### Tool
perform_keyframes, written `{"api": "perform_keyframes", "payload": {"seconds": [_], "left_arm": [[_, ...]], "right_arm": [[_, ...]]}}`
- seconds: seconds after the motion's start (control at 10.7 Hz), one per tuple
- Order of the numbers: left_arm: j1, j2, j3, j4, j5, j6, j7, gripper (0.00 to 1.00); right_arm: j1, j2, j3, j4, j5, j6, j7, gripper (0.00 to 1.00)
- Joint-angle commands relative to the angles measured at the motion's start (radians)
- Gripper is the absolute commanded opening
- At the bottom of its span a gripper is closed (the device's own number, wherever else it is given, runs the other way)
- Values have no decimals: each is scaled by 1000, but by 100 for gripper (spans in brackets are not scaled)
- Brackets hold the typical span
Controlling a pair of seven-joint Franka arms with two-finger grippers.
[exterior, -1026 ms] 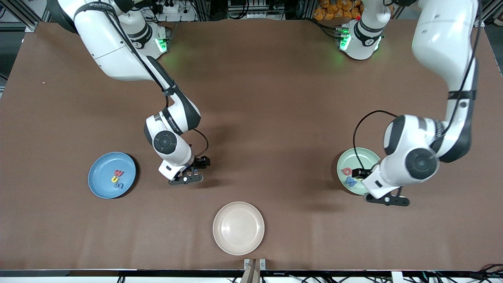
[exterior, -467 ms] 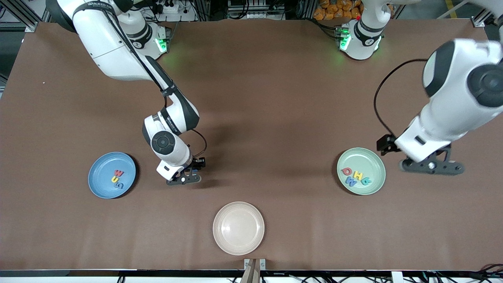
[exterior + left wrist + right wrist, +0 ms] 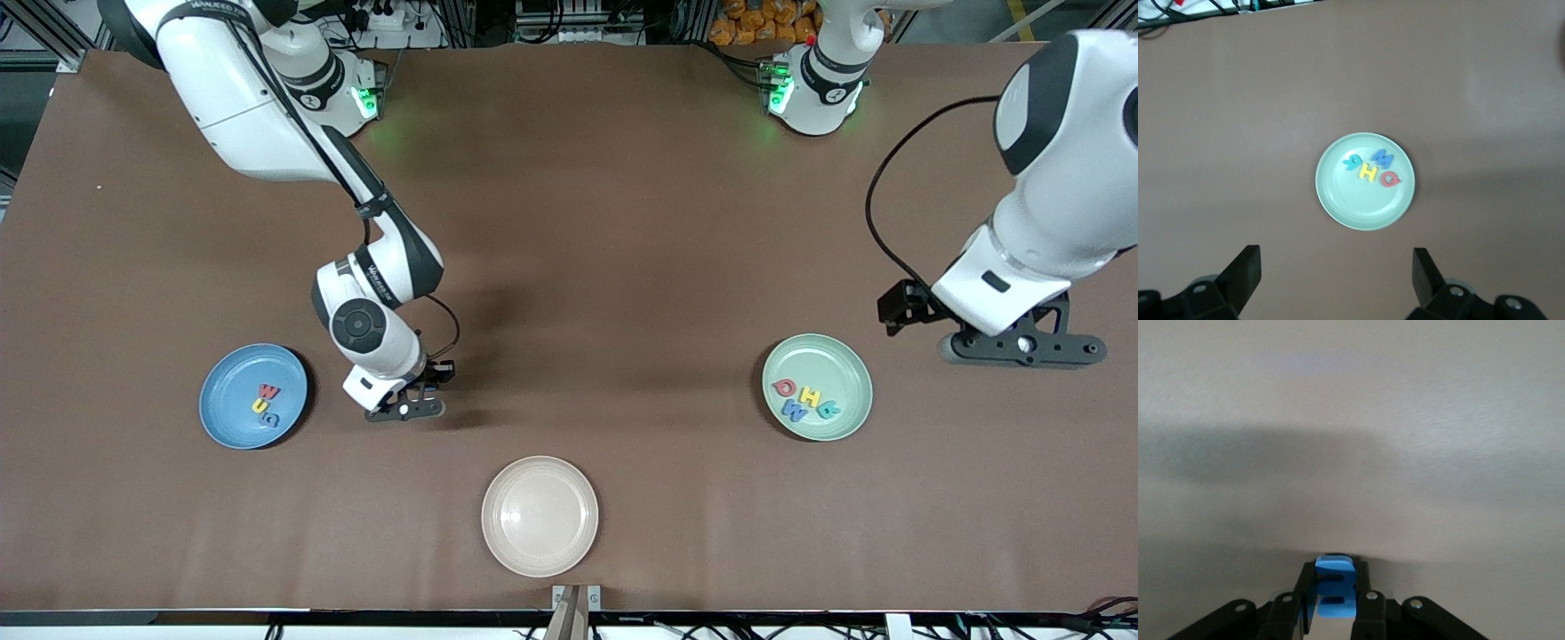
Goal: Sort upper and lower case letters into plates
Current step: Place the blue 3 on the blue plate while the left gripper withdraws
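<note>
My right pincer (image 3: 404, 411) was down at the table (image 3: 622, 267), just beside the sky blue plate (image 3: 253, 396) on the side toward the left arm's end, and farther from the front camera than the cream-beige plate (image 3: 540, 516). Its fingers (image 3: 1361, 600) were drawn in narrow on a small blue letter (image 3: 1333, 587), which sat squarely between them; I could not read which letter it was. My left pincer (image 3: 1022, 347) hung in the air with its fingers (image 3: 1238, 273) spread wide and nothing in them, over bare table beside the pale mint green plate (image 3: 817, 387), toward the left arm's end of the table.

In the sky blue plate lay three letters in a short row: a red one (image 3: 268, 391), a yellow one (image 3: 260, 405) and a blue one (image 3: 268, 420). In the mint plate lay four: a red Q (image 3: 784, 388), a yellow H (image 3: 810, 396), a blue M (image 3: 794, 412) and a teal piece (image 3: 829, 410). The cream-beige plate held nothing.

A line of lettering ran along my right arm's forearm, too small to read.

The table was covered in plain brown matting. Green lights glowed on both arm bases, with metal framing and cables at the table's edge by the bases.
</note>
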Motion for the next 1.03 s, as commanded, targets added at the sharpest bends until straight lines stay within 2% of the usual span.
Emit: {"api": "perform_keyframes", "payload": {"seconds": [0.0,0.28,0.65,0.75,0.93], "left_arm": [[7,-68,2,-14,-37,-41,19,100],[10,-78,6,-23,-57,-47,28,100],[17,-137,14,-52,-62,-116,60,100],[16,-150,15,-73,-67,-147,80,100],[8,-190,15,-136,-70,-150,66,100]], "right_arm": [[-77,-56,1,-10,-16,-78,-114,0],[-178,-96,-13,-10,-100,-143,-333,0],[-362,-101,-13,33,-105,-143,-664,0],[-405,-98,-13,51,-105,-143,-738,9],[-486,-93,-12,59,-95,-137,-790,100]]}}
